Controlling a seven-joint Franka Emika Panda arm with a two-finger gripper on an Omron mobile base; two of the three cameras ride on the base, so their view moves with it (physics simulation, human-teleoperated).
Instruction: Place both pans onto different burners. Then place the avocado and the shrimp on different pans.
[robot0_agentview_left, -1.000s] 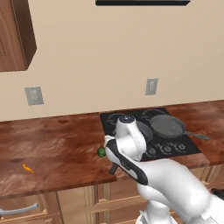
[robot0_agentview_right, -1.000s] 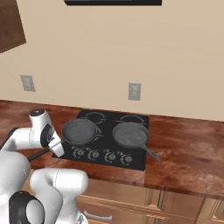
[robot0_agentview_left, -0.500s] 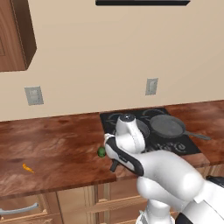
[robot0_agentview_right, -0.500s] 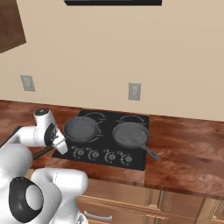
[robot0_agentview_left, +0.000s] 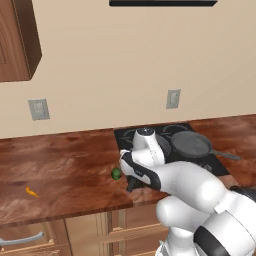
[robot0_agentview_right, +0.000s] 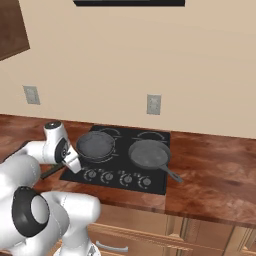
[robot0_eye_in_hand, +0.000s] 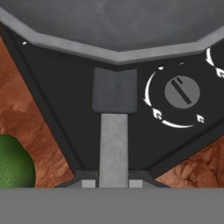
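On the cooktop (robot0_agentview_right: 159, 186) sit two pans (robot0_agentview_right: 95, 145) (robot0_agentview_right: 148, 153).

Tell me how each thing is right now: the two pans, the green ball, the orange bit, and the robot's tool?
Left pan: on a burner, empty, handle in the tool.
Right pan: on another burner, empty, free.
Avocado: on the counter, beside the cooktop.
Shrimp: on the counter, far left.
Tool: shut on the left pan's handle.
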